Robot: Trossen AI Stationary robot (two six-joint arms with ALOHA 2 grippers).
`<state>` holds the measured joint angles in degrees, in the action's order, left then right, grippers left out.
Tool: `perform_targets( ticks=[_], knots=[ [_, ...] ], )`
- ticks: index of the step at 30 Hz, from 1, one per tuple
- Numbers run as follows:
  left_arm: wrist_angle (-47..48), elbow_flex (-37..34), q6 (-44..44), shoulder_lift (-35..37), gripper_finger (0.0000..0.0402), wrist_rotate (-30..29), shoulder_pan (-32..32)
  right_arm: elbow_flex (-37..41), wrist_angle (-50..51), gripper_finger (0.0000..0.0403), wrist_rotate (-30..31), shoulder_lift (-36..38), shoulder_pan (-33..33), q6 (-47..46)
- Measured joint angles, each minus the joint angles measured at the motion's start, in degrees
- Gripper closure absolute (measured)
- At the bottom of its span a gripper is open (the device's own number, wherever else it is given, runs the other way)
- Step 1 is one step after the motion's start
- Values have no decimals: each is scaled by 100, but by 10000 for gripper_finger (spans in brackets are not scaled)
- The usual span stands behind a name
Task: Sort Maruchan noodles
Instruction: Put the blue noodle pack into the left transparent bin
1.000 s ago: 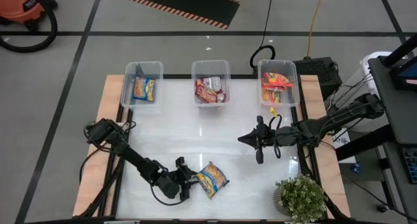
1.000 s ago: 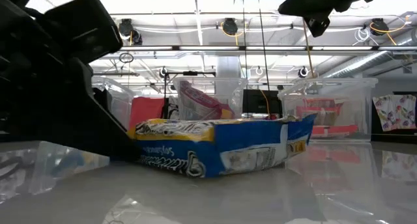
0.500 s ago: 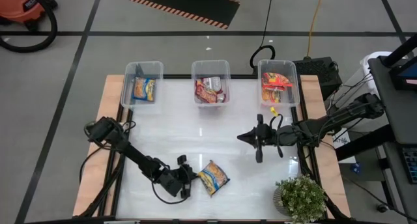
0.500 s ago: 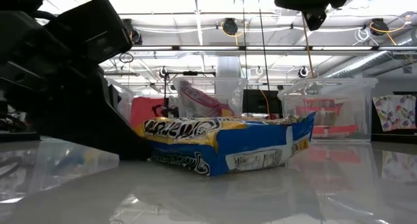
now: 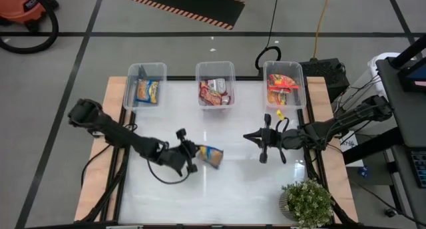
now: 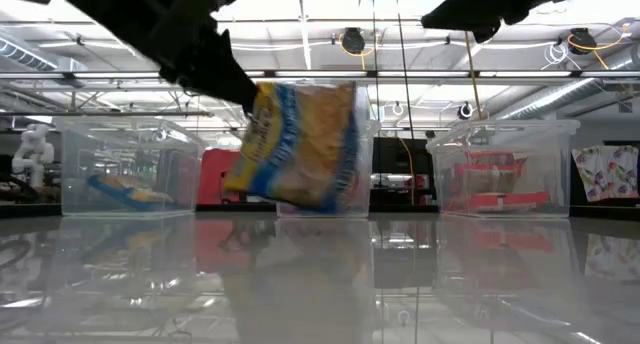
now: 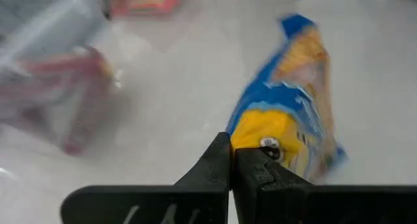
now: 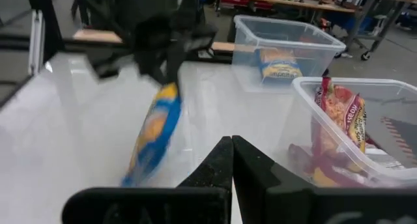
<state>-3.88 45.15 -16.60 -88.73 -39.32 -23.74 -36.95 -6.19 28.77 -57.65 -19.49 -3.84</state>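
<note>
Above the table's middle, your left gripper (image 5: 189, 154) now pinches the blue-and-yellow packet (image 5: 212, 156), lifted clear for binning, while your right gripper (image 5: 263, 148) waits, fingers pressed together.

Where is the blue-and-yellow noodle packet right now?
The blue-and-yellow packet hangs above mid-table in the shut left gripper, in front of the middle bin.

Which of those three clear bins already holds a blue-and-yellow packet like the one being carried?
The left bin, nearest the left arm; the middle bin holds maroon packets, the right bin orange-red.
</note>
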Motion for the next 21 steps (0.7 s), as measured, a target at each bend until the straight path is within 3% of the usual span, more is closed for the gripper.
perform_targets(
  ticks=[13, 21],
  knots=[
    [1415, 5, 1121, 1922, 401, -298, 1118, 0, 50, 403, 17, 0, 12, 1263],
    [1971, 7, 1578, 3193, 401, -439, 2115, 0, 43, 403, 15, 0, 335, 1693]
  ],
)
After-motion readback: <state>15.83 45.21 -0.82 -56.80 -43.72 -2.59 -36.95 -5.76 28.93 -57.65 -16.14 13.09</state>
